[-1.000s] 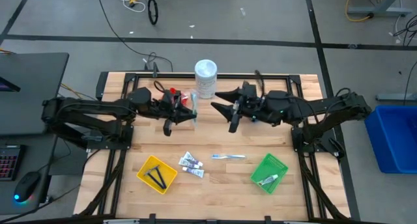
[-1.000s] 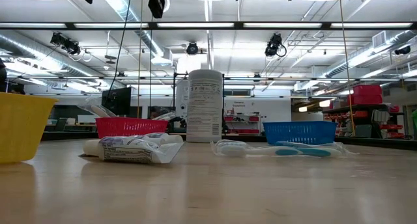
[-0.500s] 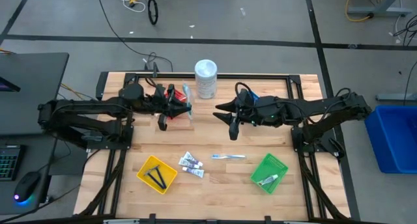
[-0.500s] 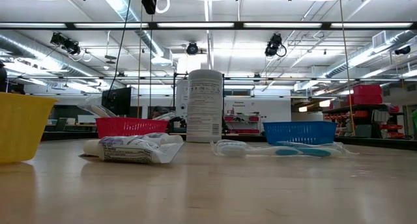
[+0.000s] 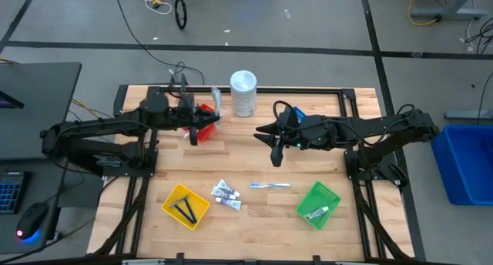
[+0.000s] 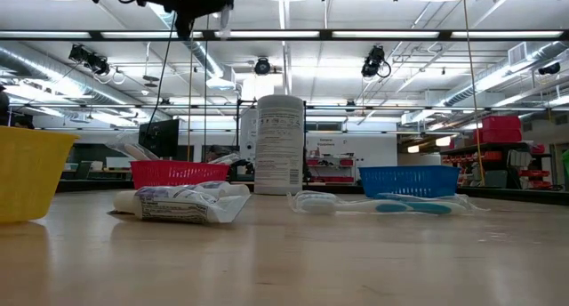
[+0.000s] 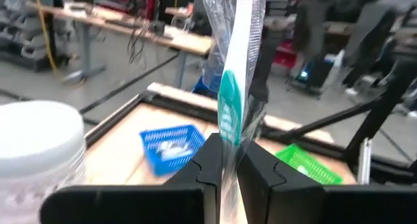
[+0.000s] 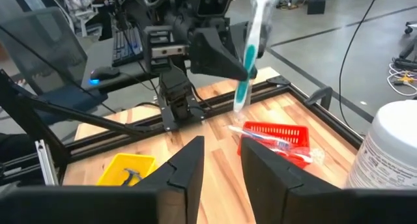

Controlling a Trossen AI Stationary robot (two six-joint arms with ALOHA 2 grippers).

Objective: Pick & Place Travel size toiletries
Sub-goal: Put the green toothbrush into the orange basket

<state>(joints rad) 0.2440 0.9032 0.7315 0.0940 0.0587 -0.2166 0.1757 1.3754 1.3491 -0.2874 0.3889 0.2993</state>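
My left gripper (image 5: pixel 213 117) (image 7: pixel 227 168) is shut on a toothbrush (image 7: pixel 233 68) (image 8: pixel 249 51) in a clear wrapper, white with a teal grip. It holds it in the air over the red basket (image 5: pixel 202 115) (image 8: pixel 273 136), where another wrapped toothbrush lies. My right gripper (image 5: pixel 266 145) (image 8: pixel 220 160) hovers open over the table's middle, with nothing between its fingers. On the near half lie small toothpaste tubes (image 5: pixel 226 192) (image 6: pixel 182 202) and a wrapped toothbrush (image 5: pixel 269 186) (image 6: pixel 382 204). My left gripper pinches the wrapped toothbrush about its middle, just below the teal grip (image 7: pixel 228 138), between its two fingers. The fingers come level from the table's left and lie across it. The toothbrush stands nearly upright, sticking out above and below the fingers, clear of the basket.
A tall white container (image 5: pixel 243 92) (image 6: pixel 279 144) stands at the far middle. A yellow basket (image 5: pixel 185 205) with black pieces and a green basket (image 5: pixel 318 204) with a tube sit near the front. A blue basket (image 6: pixel 409 180) (image 7: pixel 171 146) lies under my right arm.
My left gripper has carried the toothbrush toward the table's far left, from in front of the red basket to above it, turning as it went. My right gripper has tipped downward and its fingers have drawn closer together.
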